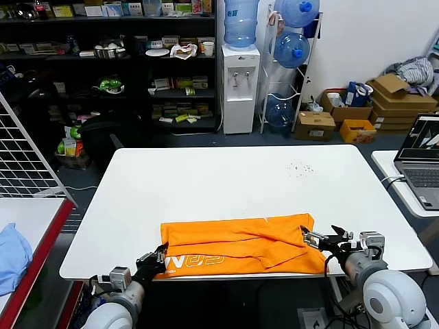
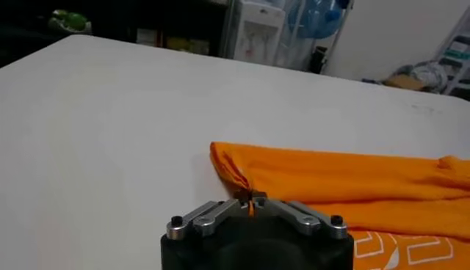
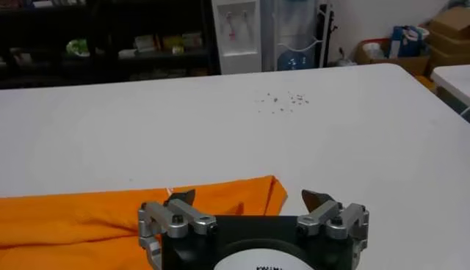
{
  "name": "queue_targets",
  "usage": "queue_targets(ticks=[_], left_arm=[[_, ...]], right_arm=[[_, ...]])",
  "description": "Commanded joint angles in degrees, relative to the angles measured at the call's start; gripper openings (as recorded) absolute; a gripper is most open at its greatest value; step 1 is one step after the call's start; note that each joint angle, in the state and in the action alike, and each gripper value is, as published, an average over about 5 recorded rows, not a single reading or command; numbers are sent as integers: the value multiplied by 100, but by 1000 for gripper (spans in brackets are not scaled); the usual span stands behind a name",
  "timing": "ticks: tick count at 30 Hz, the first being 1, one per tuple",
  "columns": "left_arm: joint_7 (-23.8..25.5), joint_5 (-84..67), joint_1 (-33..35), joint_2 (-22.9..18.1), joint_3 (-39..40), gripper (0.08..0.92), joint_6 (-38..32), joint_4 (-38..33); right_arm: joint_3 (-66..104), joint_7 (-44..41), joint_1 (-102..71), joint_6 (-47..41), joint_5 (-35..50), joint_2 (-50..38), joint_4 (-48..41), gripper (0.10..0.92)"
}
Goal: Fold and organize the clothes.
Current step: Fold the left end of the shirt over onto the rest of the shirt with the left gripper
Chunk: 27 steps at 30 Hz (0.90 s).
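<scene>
While the left gripper [image 2: 252, 196] pinches the bright orange cotton T-shirt [image 1: 240, 245] at its left edge, the right gripper [image 3: 250, 198] hovers wide open, empty.

Orange cotton T-shirt [image 1: 240, 245]: soft matt cloth, creased.
White table [image 1: 233, 185]: smooth, faintly glossy.
Left gripper [image 2: 251, 196]: black body, brushed-metal links.

Head view: high, facing 12 o'clock and down over the white table [image 1: 240, 192].
Wrist views: low, close, facing 12 o'clock.
Shared: orange T-shirt [image 1: 240, 247], water dispenser [image 1: 240, 86].
</scene>
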Motion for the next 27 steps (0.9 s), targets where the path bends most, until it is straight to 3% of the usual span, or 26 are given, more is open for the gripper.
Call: queue_targets(ticks=[1, 16, 27], left_arm=[[-1, -2, -21, 75, -11, 110, 26, -86], [-177, -618, -48, 1388, -474, 110, 284, -364], [-152, -1527, -23, 2212, -1397, 110, 416, 146]], right_arm=[[-11, 9, 10, 10, -3, 11, 6, 921], [-217, 8, 275, 66, -26, 100, -49, 921], [-452, -55, 507, 145, -99, 123, -155, 921]])
